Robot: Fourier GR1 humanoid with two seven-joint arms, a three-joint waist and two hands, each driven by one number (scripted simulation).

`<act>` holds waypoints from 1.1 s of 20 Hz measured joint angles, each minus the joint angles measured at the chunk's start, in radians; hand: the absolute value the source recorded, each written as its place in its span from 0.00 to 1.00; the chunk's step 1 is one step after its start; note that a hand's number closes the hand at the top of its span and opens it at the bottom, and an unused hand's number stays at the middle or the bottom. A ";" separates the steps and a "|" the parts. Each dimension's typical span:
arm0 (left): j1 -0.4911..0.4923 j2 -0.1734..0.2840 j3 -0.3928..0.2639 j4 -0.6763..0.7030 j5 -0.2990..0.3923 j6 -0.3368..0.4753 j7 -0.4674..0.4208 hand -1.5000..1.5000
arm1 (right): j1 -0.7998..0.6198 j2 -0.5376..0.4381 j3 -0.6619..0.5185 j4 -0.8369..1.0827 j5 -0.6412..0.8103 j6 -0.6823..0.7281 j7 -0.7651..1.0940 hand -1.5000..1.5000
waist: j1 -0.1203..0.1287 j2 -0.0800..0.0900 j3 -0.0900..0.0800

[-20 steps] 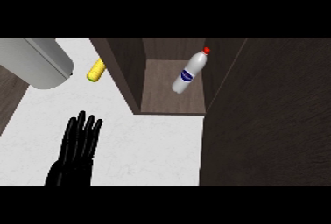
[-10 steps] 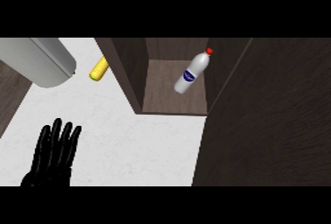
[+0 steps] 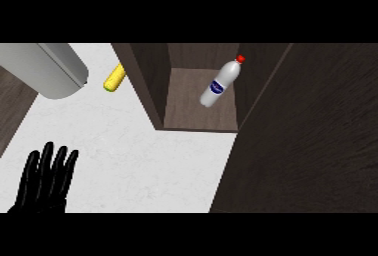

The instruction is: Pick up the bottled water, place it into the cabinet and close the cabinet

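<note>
The bottled water (image 3: 218,85), white with a red cap and a blue label, stands inside the dark wooden cabinet (image 3: 198,114), leaning toward its right wall. The cabinet door (image 3: 310,135) hangs out over the right half of the head view, partly swung toward the opening. My left hand (image 3: 43,181) is at the lower left over the white counter, fingers straight and spread, far from the bottle. My right hand does not show.
A yellow corn cob (image 3: 114,77) lies on the white counter (image 3: 140,155) just left of the cabinet's side wall. A large grey rounded appliance (image 3: 52,67) fills the upper left corner. Dark flooring shows beyond the counter's left edge.
My left hand has drawn back down and to the left, toward the lower left corner. The bottle stays inside the cabinet. The view has shifted slightly.
</note>
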 measured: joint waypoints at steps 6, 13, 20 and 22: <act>0.028 0.020 0.019 -0.018 0.017 -0.032 -0.007 0.00 | -0.118 -0.044 0.030 0.008 0.013 -0.022 0.036 1.00 | 0.007 0.003 0.000; 0.051 0.040 0.033 -0.038 0.029 -0.065 -0.013 0.00 | -0.179 -0.072 0.033 0.009 0.007 -0.013 0.055 1.00 | 0.026 0.009 -0.002; 0.062 0.048 0.047 -0.042 0.037 -0.083 -0.020 0.00 | -0.199 -0.077 0.027 0.011 -0.007 -0.003 0.058 1.00 | 0.042 0.016 -0.003; 0.065 0.052 0.050 -0.042 0.039 -0.092 -0.023 0.00 | -0.197 -0.074 0.024 0.013 -0.018 -0.006 0.059 1.00 | 0.048 0.020 -0.003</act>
